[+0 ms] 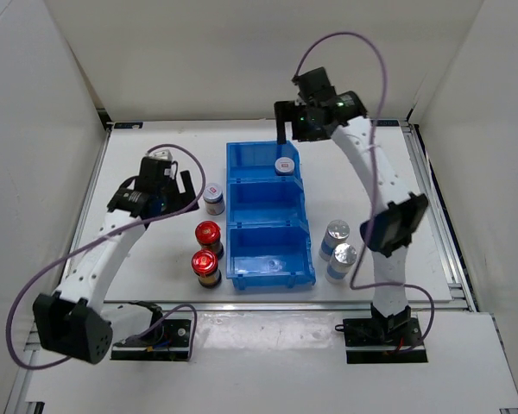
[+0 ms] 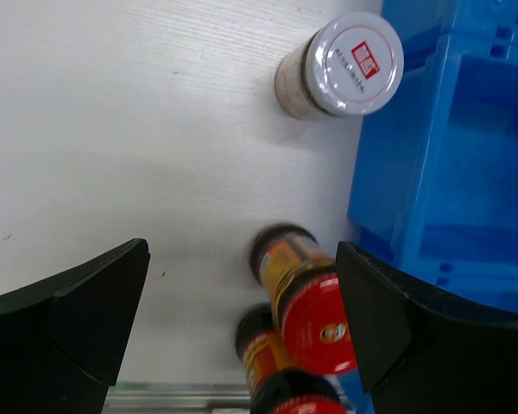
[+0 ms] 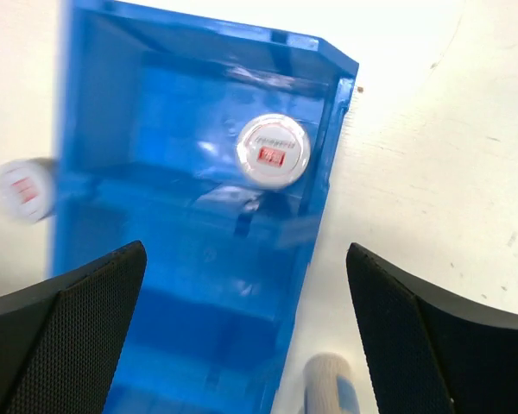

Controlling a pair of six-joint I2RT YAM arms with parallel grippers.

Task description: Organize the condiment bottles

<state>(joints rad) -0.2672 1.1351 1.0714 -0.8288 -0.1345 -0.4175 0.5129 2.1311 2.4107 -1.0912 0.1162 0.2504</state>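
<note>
Just a blue plastic bin point(image 1: 272, 278) with three compartments in a row, running front to back, sitting about mid-table. The table point(image 1: 190, 142) is white, with plain white walls point(image 1: 198, 52) around it.

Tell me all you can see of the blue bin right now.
The blue bin is glossy plastic, sitting flat on the table, with three open-topped compartments in a row from far to near. The far one holds one short white-capped bottle, upright near its right wall; the other two look empty. A second white-capped bottle stands just outside its left wall.
</note>
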